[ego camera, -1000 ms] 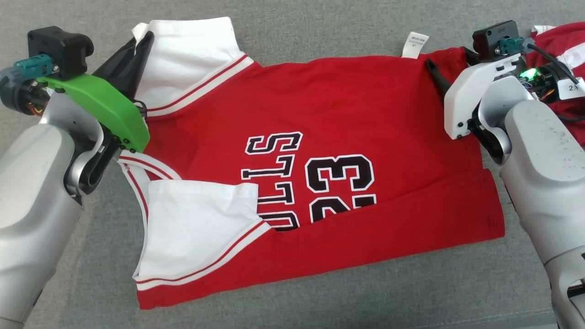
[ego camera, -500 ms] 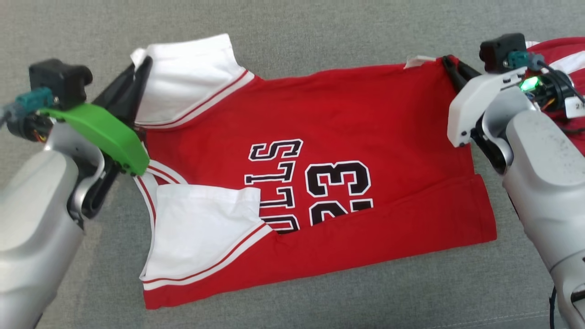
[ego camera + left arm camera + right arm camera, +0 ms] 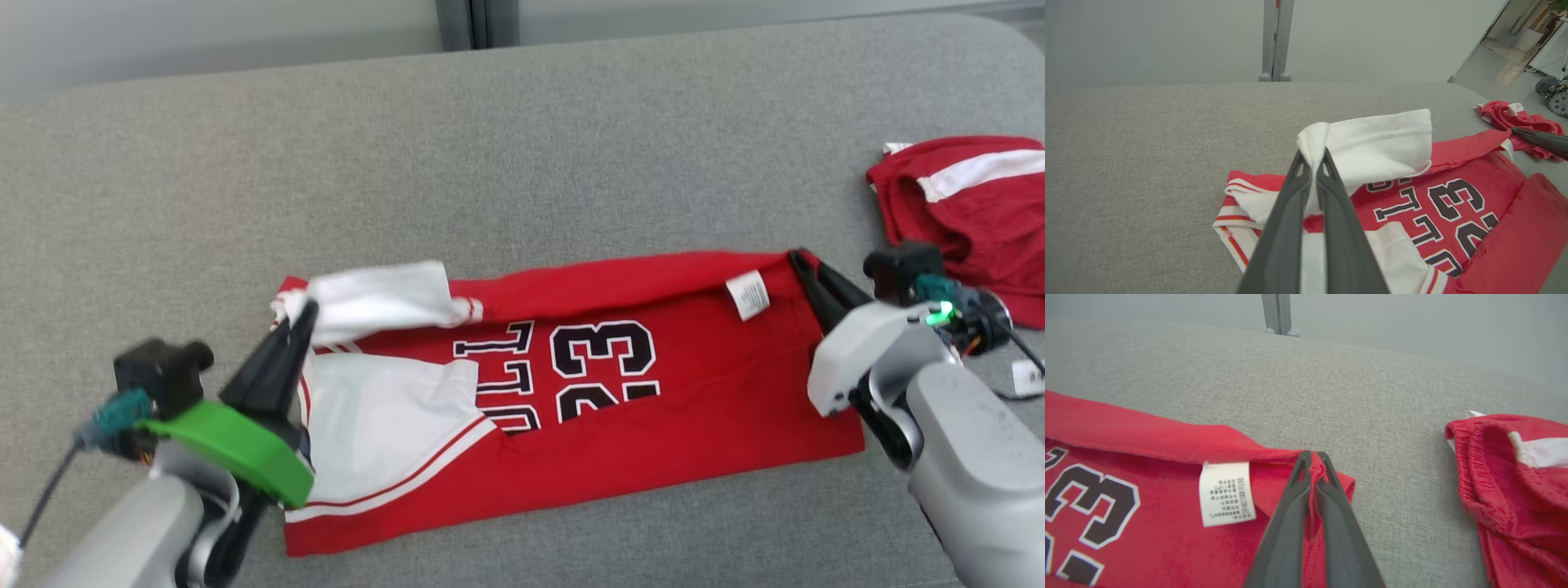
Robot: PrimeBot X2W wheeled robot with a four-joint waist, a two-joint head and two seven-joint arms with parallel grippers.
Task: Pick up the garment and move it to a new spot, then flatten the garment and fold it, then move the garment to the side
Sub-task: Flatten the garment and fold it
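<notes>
Garment (image 3: 694,408) lies on grey cushion (image 3: 522,163), clamped by left end effector (image 3: 305,310) and right end effector (image 3: 794,256).

You are looking at a red jersey (image 3: 694,408) with white sleeves (image 3: 384,425) and black, white-edged "23" lettering, lying spread sideways on the grey fabric tabletop (image 3: 490,163). Its far edge is lying doubled over toward you, standing raised at both ends and showing a white care label (image 3: 748,295).

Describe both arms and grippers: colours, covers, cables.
Left gripper: long dark tapered fingers, a green cover, a black camera block with teal connector. Right gripper: same fingers, white cover, a lit green light, black cables. Both forearms are silver-grey.
</notes>
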